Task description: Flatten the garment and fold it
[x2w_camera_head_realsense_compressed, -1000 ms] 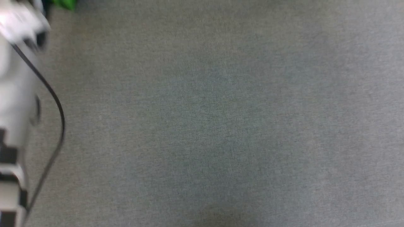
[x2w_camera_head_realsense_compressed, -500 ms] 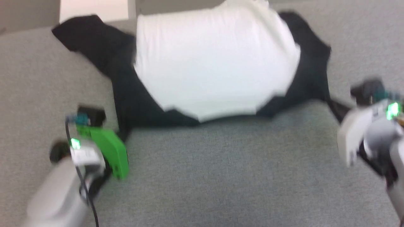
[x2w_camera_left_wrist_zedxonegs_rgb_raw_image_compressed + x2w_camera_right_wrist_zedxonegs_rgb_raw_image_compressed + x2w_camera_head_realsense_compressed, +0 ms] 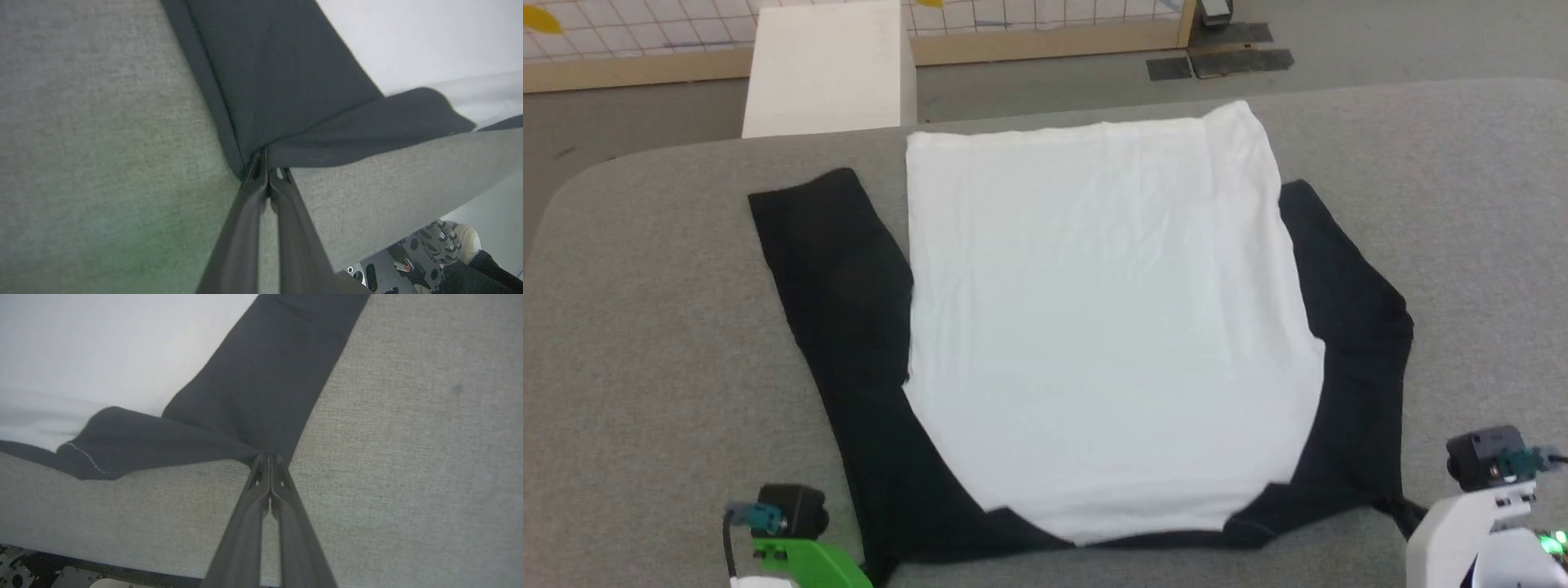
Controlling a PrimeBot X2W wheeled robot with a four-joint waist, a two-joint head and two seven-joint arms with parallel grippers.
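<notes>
Near edge: left gripper (image 3: 266, 173) clenched on black cloth at the near-left corner of the garment (image 3: 1103, 327). The right gripper (image 3: 269, 459) is likewise clenched on black cloth at the near-right corner, both pinches drawn taut, low over the grey table (image 3: 645, 343). Mid-table to far end: the garment lies spread, plain white side up, a black sleeve down each side of the body, hem close to the table's back edge with light creases at its right corner. Judged: flattening nearly done, no fold begun.
</notes>
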